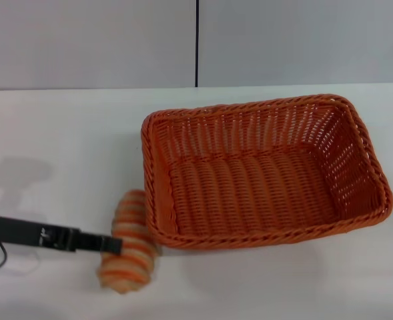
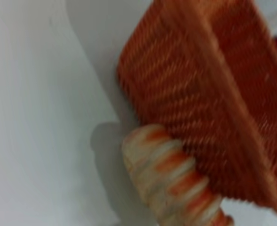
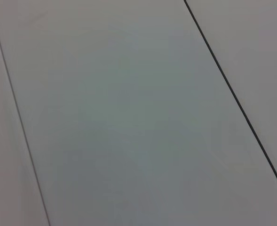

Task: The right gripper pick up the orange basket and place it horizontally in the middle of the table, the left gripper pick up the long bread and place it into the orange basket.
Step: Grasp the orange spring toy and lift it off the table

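The orange basket (image 1: pixel 256 173) stands upright on the white table (image 1: pixel 56 133), its long side running left to right, and nothing is inside it. The long bread (image 1: pixel 129 243) shows its orange and tan stripes and sits just outside the basket's near left corner. My left gripper (image 1: pixel 115 245) reaches in from the left as a thin black bar, and its tip is over the middle of the loaf. The left wrist view shows the long bread (image 2: pixel 171 181) close against the orange basket's (image 2: pixel 199 89) woven wall. The right gripper is out of view.
A grey panelled wall (image 1: pixel 89 40) with a dark vertical seam stands behind the table. The right wrist view shows only grey wall panels (image 3: pixel 129 117). Bare tabletop lies to the left of the basket and along the front edge.
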You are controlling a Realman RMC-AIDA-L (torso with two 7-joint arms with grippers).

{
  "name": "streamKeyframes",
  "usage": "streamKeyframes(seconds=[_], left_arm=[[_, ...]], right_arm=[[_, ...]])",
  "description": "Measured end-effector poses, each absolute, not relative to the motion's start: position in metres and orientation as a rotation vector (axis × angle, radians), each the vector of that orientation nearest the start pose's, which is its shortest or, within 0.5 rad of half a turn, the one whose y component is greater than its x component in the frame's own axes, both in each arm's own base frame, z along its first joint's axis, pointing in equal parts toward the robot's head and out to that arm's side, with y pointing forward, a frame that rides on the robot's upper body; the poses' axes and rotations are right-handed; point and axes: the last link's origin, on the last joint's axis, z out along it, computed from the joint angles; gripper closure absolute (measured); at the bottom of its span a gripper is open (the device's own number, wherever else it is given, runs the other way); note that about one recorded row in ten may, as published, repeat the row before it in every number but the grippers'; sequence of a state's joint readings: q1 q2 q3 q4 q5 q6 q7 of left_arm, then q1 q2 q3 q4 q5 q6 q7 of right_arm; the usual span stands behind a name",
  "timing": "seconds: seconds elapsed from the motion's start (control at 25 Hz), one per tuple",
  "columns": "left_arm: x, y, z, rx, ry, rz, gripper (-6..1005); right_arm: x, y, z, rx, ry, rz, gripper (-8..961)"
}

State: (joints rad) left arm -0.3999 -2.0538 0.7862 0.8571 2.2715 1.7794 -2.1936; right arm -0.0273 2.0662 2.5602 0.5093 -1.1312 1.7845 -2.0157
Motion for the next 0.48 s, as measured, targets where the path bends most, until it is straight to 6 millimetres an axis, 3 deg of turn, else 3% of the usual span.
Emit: streamKeyframes(seconds=[0.2,0.48], left_arm=[[-0.306,0.273,0.029,-2.56,-1.771,-0.348,722],[-0.318,0.277,0.038,-2.494,-1.713,-0.2,767]], right_arm=[[0.366,0.174,0.099,-1.662,0.649,1.235,548],[0.367,0.173,0.101,-1.668,0.648,1.227,548]])
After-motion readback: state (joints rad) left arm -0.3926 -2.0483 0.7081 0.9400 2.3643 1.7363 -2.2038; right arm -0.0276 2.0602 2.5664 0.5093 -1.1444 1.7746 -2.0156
